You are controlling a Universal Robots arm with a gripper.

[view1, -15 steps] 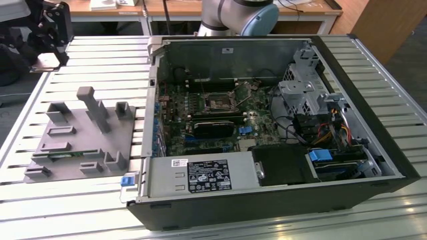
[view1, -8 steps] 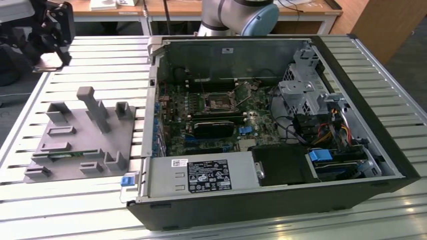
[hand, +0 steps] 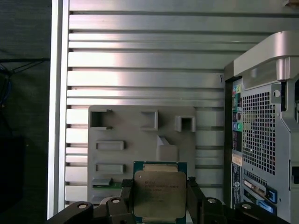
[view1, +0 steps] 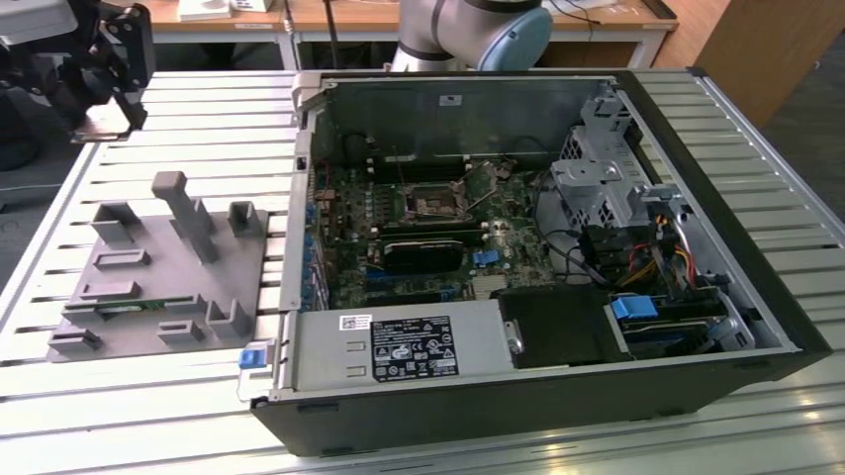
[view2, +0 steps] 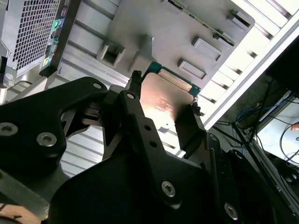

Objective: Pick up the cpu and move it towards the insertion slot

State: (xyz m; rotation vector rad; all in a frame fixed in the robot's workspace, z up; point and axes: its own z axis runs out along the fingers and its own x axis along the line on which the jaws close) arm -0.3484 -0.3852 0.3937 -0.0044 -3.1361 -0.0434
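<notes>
We've got the claw [hand: 160, 198] pinching the cpu [hand: 160, 186] by its edges above the slatted alu table [hand: 140, 60]; wood desks [view1: 356, 14] in bg.

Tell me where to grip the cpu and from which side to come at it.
Grip the cpu by two opposite thin edges, coming square onto its flat face. It is a thin flat square, so only the edges give the fingers purchase. The gripper is shut on it that way in both wrist views.
</notes>
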